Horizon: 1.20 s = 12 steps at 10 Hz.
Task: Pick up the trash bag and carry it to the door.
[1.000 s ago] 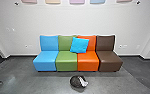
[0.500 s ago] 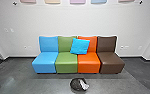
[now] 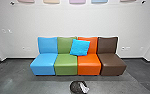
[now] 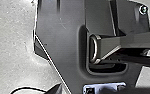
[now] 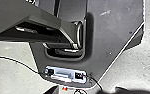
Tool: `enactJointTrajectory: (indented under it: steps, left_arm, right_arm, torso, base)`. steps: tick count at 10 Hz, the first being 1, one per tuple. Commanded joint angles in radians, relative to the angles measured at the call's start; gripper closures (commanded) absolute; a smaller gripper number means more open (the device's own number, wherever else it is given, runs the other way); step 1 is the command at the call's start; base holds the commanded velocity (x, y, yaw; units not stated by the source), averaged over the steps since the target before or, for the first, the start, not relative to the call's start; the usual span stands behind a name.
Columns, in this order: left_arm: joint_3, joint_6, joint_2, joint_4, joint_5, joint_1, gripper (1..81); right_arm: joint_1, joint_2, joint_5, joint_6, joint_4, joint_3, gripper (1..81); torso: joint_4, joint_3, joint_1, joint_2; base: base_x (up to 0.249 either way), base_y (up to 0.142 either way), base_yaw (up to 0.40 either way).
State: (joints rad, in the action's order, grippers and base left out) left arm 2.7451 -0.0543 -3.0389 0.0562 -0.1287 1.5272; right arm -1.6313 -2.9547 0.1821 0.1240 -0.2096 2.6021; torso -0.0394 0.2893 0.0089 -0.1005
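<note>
Rolled my rig closer to the seats since the earlier frame; bin and seats haven't shifted against each other. Trash bag (image 3: 84,88), white, sits in the right part of a round dark bin (image 3: 74,87) on the near floor (image 3: 46,85), middle of the scene. Can't tell from here whether left gripper or right gripper is released or clenched. Just beyond the bin, row of seats, left to right: blue seat (image 3: 43,67), green seat (image 3: 66,68), orange seat (image 3: 89,68), brown seat (image 3: 113,67). Bright blue cushion (image 3: 80,47) leans tilted where green and orange backrests meet. Far side: pale wall (image 3: 78,20), pastel pieces (image 3: 77,1) in a row up high. Both wrist cams have me looking at my own dark base plate (image 5: 111,32), pale floor around it.
</note>
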Motion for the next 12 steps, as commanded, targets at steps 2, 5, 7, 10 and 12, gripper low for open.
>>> enactJointTrajectory:
  steps: [2, 5, 7, 10, 12]
  left_arm:
    - [0.001, -0.001, 0.001, 0.001, 0.063, -0.022, 1.0]
    - [0.001, -0.001, 0.005, -0.001, 0.063, -0.022, 1.0]
    - [0.001, -0.001, 0.005, 0.001, 0.063, -0.022, 1.0]
    - [0.001, -0.001, 0.005, -0.001, 0.063, -0.022, 1.0]
    - [0.001, -0.001, 0.008, 0.002, 0.063, -0.022, 1.0]
  right_arm:
    - [0.010, 0.006, -0.058, 0.002, -0.004, -0.004, 1.0]
    - [0.009, 0.004, -0.058, 0.002, -0.004, -0.004, 1.0]
    - [0.009, 0.006, -0.058, 0.002, -0.004, -0.002, 1.0]
    - [0.006, 0.006, -0.058, 0.002, 0.002, -0.002, 1.0]
    - [0.009, 0.004, -0.058, 0.002, 0.002, -0.002, 1.0]
  torso:
    - [0.000, 0.000, 0.000, 0.000]
    - [0.000, 0.000, 0.000, 0.000]
    - [0.000, 0.000, 0.000, 0.000]
    - [0.000, 0.000, 0.000, 0.000]
    - [0.000, 0.000, 0.000, 0.000]
  base:
    - [0.135, 0.000, 0.000]
    - [0.136, 0.000, 0.000]
    - [0.135, 0.000, 0.000]
    - [0.136, 0.000, 0.000]
    - [0.135, 0.000, 0.000]
